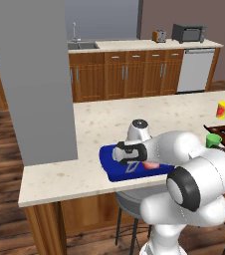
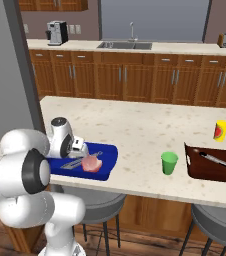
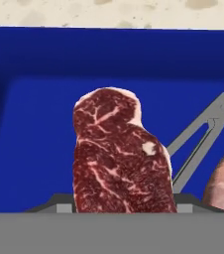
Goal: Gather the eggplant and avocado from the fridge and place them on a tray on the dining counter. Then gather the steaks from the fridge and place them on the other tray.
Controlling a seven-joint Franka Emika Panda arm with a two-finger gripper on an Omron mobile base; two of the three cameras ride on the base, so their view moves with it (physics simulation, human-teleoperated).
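The jaws pinch the dark steak (image 3: 121, 154) flat over the blue tray (image 3: 29, 149), apparently to lay it beside the pale steak (image 2: 91, 163).

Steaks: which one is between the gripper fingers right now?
The dark red marbled steak, held flat between the fingers of the gripper over the blue tray. The pale pink steak lies flat in the tray, off to the side.

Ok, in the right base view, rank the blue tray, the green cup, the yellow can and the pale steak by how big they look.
1. Blue tray, partly hidden by the arm.
2. Green cup.
3. Pale steak and yellow can look much alike; the can sits farther back, so no ranking between them.
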